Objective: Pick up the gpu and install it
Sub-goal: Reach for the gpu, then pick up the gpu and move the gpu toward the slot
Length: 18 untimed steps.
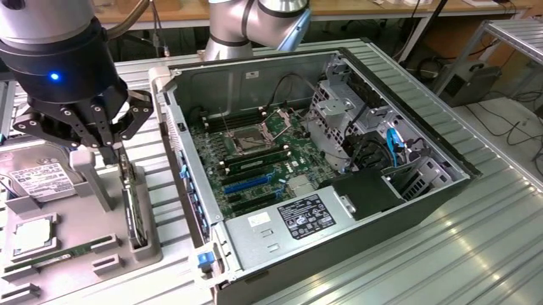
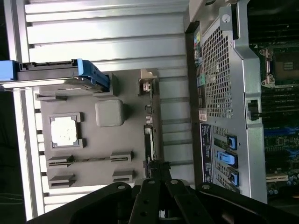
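Gripper jaws shut; could yank gpu [image 1: 133,210] crooked, clipping computer case [image 1: 182,159] at 3 o'clock.

Holds wrist [image 1: 51,44] upright at the exterior view's left. Points gripper [image 1: 103,143] straight down, blue light [image 1: 55,77] lit

You see a silver-grey arm [image 1: 246,25] with rounded joints, a black wrist housing [image 1: 63,60] bearing a blue light [image 1: 55,77], and a black, rivet-dotted pincer [image 1: 102,141].
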Each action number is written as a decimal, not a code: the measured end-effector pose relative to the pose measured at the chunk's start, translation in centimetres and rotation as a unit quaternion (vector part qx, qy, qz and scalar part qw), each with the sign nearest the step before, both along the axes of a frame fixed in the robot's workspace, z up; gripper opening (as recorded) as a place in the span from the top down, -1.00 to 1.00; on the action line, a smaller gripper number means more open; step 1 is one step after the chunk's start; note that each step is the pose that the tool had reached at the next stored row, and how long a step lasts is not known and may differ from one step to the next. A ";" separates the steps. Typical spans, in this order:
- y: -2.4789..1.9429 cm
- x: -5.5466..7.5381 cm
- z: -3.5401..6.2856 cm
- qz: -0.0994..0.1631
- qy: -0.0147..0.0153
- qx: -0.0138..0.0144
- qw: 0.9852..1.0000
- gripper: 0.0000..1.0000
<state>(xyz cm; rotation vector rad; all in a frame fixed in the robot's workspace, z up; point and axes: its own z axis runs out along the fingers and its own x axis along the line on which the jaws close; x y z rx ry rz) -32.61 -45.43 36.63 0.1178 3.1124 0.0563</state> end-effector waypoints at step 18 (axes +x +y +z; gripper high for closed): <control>0.00 0.0 -0.03 0.000 0.000 0.000 1.000 0.53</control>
